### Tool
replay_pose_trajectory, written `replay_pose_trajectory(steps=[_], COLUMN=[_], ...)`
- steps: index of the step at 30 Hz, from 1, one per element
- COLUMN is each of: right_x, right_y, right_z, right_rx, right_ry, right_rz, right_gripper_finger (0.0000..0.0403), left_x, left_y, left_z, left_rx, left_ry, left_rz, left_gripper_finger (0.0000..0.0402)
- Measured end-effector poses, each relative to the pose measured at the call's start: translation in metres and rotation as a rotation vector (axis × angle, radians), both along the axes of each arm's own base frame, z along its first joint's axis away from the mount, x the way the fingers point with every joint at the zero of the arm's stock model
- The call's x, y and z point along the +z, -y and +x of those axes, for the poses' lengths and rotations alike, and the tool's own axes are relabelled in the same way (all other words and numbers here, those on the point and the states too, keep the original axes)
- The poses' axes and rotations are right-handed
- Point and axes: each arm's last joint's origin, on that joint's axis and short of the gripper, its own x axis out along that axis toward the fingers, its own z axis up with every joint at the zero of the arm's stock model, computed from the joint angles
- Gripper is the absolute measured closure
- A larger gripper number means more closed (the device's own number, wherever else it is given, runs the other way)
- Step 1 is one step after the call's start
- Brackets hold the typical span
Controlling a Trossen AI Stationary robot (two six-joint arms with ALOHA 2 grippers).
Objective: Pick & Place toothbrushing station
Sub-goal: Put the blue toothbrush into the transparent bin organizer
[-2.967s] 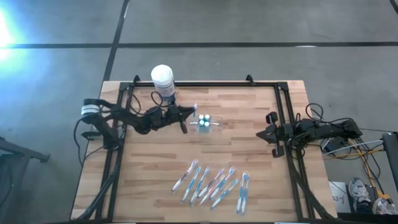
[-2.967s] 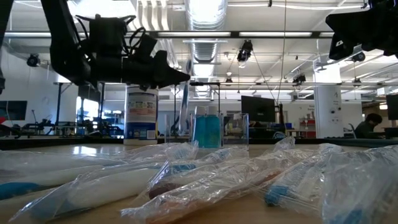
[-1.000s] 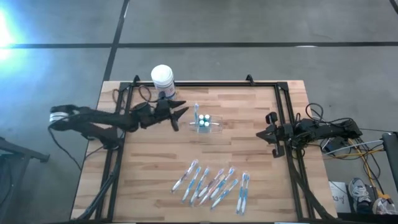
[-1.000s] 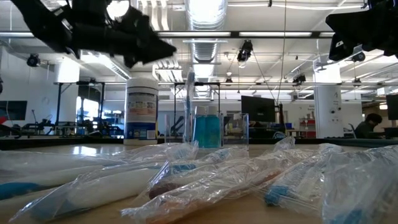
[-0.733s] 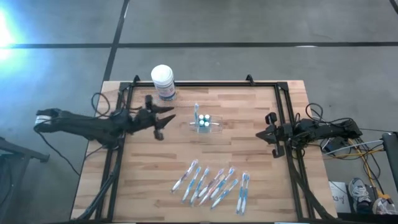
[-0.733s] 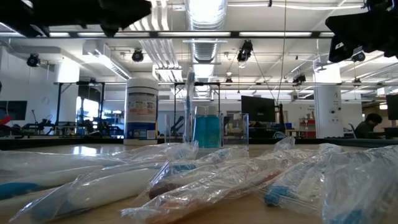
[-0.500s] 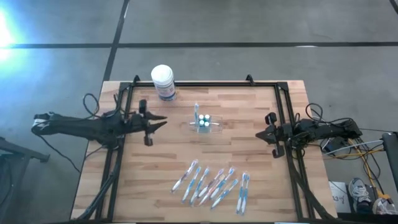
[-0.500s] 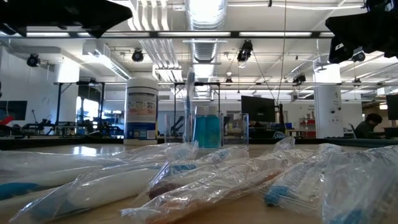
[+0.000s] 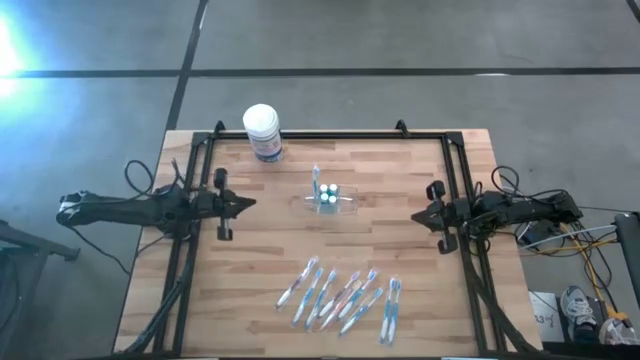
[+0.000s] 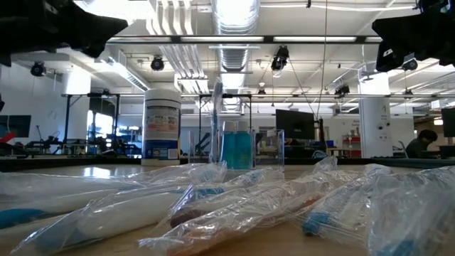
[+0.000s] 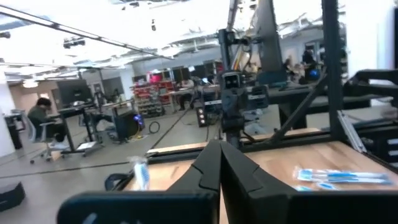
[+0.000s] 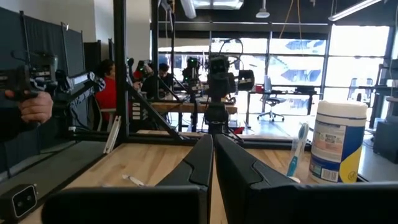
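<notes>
1. Left gripper [image 9: 244,203]: at the table's left edge, above the wood, fingers pressed together with nothing between them; the same closed fingers [image 11: 211,168] in the left wrist view, tips meeting in a narrow wedge. Well apart from the holder.
2. White tub [image 9: 262,131] with blue label: upright at the far left part of the table [image 9: 400,250], near the far rail; in the low view [image 10: 162,132] standing left of the holder.
3. Toothbrushing station [image 9: 330,201]: see-through holder, upright on the wood near the middle of the table, toward the far side, touched by neither gripper. Blue-green bottles [image 10: 237,148] inside, caps visible from above; one toothbrush [image 10: 216,121] standing upright at its left end, also seen in the right wrist view [image 12: 296,149] just beside the tub [image 12: 337,140].
4. Bagged toothbrushes [image 9: 345,300]: row of clear packets lying flat on the near half of the table, side by side, slightly fanned; crumpled plastic filling the foreground of the low view [image 10: 234,206].
5. Right gripper [image 9: 418,216]: at the table's right edge, by the frame post, fingers closed on nothing; closed tips [image 12: 208,158] in the right wrist view. Well apart from the holder.
6. Background: a person's hand [image 12: 36,107] at the edge of the right wrist view, beyond the table; a seated person [image 11: 42,121] in the left wrist view.
</notes>
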Motion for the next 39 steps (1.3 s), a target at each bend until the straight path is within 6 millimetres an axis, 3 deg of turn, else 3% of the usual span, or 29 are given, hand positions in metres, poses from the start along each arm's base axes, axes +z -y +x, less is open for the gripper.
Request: replay_pose_trajectory(steps=[10,20,39], right_x=[0.000,0.000,-0.002], right_y=[0.000,0.000,0.002], right_z=[0.000,0.000,0.005], right_rx=[0.000,0.002,-0.049], right_ry=[0.000,-0.001,-0.083], right_rz=[0.000,0.009,0.201], right_gripper_finger=[0.0390,0.0390,0.0390], left_x=[-0.030,-0.038,-0.045], left_y=[0.001,0.001,0.002], left_z=[-0.011,-0.016,-0.015], left_rx=[-0.062,-0.066,-0.099], left_ry=[-0.028,-0.087,-0.162], left_rz=[-0.039,-0.074,-0.159], left_gripper_finger=[0.0400,0.0398,0.0390])
